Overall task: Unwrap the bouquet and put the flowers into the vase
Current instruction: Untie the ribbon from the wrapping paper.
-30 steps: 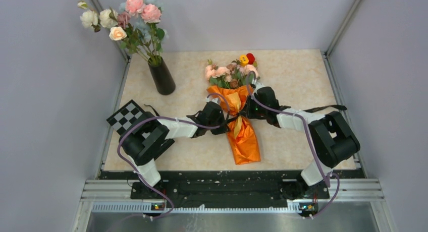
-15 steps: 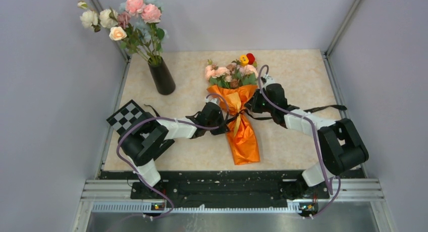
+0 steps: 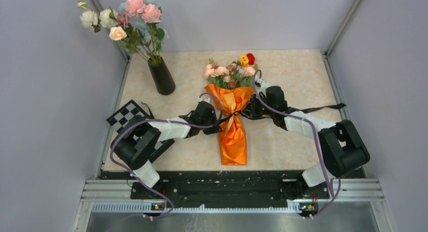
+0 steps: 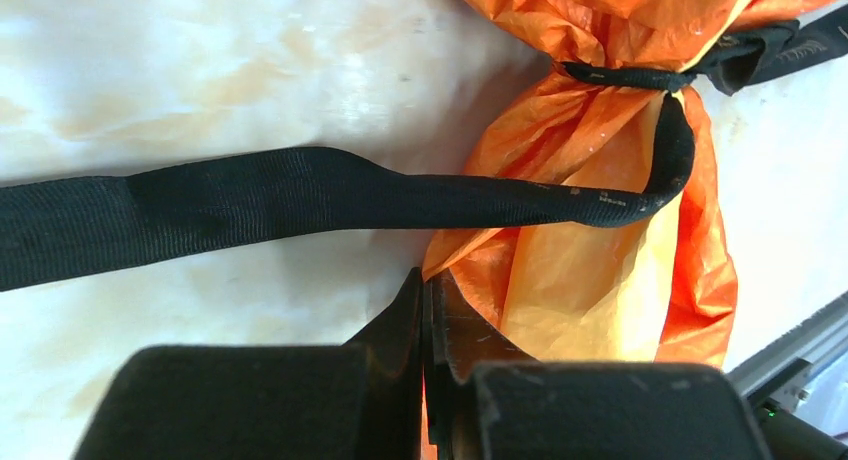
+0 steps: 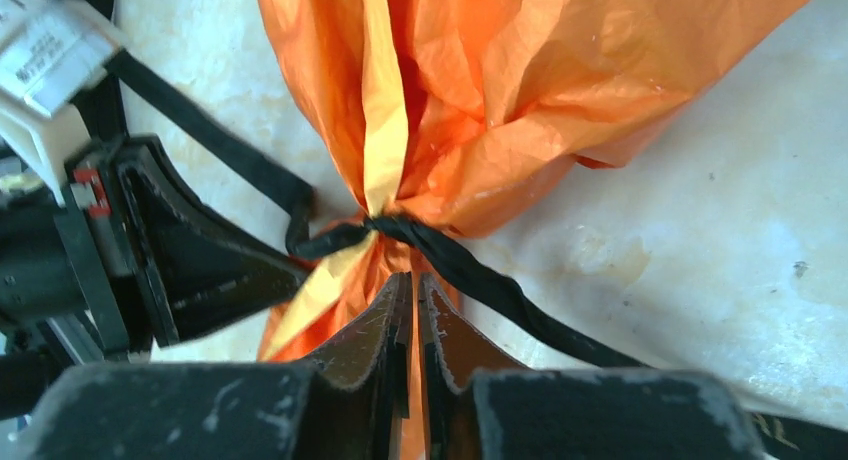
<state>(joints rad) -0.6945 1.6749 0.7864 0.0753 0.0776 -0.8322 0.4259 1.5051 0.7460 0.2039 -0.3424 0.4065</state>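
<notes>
- Black fingers of the left pincer (image 4: 425, 280) are pressed together. Their tips touch the edge of the orange paper (image 4: 600, 280), and whether they nip it I cannot tell.
- The right pincer (image 5: 412, 278) has its jaws drawn in to a thin slit just under the tied neck. Orange shows in the slit, but a real hold is not clear.
- The black ribbon (image 4: 300, 185) lies just beyond the left tips, flat across the worktop (image 3: 292, 75), looping up to the knot around the cone's waist. A second tail runs off past the right pincer.
- The bouquet (image 3: 232, 116) lies between the two pincers near the middle of the worktop, heads toward the far edge and blunt tail toward the near edge.
- The flowers (image 3: 227, 73) fan out of the cone's mouth, with small yellow and red heads (image 3: 247, 58) beside them.
- The vase (image 3: 162, 76) stands well apart in the far left corner, already carrying a taller white-and-pink bunch (image 3: 128, 17).
- Handling, as I judge it:
  - The paper looks thin, glossy and slippery, and is likely to crumple or slide, not pull.
  - The woven ribbon is soft and should grip better, so a free tail near the knot is the place to take hold.
  - The bundle looks light enough to drag along unless the other pincer pins it.
  - The stems seem thin and bendy, so they are best taken together below the leaves.
</notes>
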